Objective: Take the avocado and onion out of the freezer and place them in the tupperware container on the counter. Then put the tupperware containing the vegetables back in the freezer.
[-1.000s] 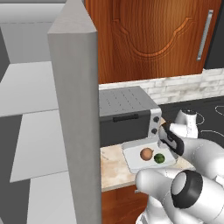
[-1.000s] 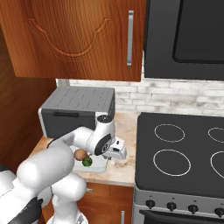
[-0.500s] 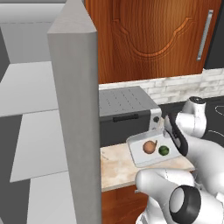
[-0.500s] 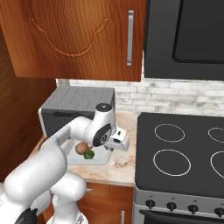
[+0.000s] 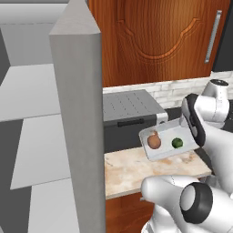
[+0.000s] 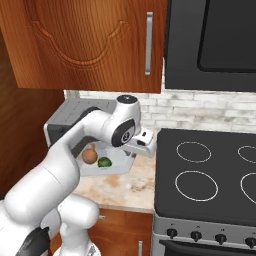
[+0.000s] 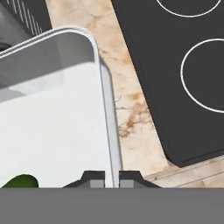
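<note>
My gripper (image 7: 112,177) is shut on the right rim of the tupperware container (image 7: 57,131), which hangs tilted a little above the counter (image 5: 136,170). In the tray lie the orange-brown onion (image 5: 154,141) and the dark green avocado (image 5: 177,143), side by side. From the right base view the onion (image 6: 89,156) and avocado (image 6: 104,162) sit in the tupperware container (image 6: 119,168), with the gripper (image 6: 131,153) at its right edge. The avocado (image 7: 19,181) peeks in at the hand view's lower left. The freezer (image 5: 77,113) stands open on the left, its pale shelves (image 5: 32,136) showing.
A grey toaster oven (image 5: 127,113) stands right behind the tray against the brick wall. The black stovetop (image 6: 210,175) borders the counter (image 6: 125,187) on the right. Wooden cabinets (image 6: 90,45) hang above. The freezer's door edge juts out close to the left of the tray.
The gripper has raised the tupperware container with the onion and avocado off the counter; the tray now hangs higher and tilted in front of the toaster oven.
</note>
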Controlling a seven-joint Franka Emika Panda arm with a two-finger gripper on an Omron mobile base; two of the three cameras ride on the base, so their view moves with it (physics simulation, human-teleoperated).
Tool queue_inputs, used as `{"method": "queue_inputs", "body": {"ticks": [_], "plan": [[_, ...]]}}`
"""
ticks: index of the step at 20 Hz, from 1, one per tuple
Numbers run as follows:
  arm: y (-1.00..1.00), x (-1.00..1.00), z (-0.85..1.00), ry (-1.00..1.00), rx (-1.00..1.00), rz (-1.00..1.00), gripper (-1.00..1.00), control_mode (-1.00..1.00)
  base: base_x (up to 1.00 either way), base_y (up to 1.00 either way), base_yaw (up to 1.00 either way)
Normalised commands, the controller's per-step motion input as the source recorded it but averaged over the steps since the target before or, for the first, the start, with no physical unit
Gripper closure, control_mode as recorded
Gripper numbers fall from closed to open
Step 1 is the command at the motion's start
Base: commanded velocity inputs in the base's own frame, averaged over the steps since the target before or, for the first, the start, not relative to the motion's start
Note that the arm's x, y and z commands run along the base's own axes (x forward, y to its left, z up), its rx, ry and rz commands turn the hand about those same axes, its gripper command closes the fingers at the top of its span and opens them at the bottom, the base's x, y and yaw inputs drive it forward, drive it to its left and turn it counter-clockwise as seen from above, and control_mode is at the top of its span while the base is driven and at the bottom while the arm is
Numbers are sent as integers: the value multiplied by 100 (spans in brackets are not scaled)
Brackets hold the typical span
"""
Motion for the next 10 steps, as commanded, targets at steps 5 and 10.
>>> {"method": "queue_inputs", "body": {"ticks": [5,10], "plan": [[-20,1,72,3,11,-1,100,-100,0,0,0],[-17,3,54,3,17,0,100,-100,0,0,0]]}}
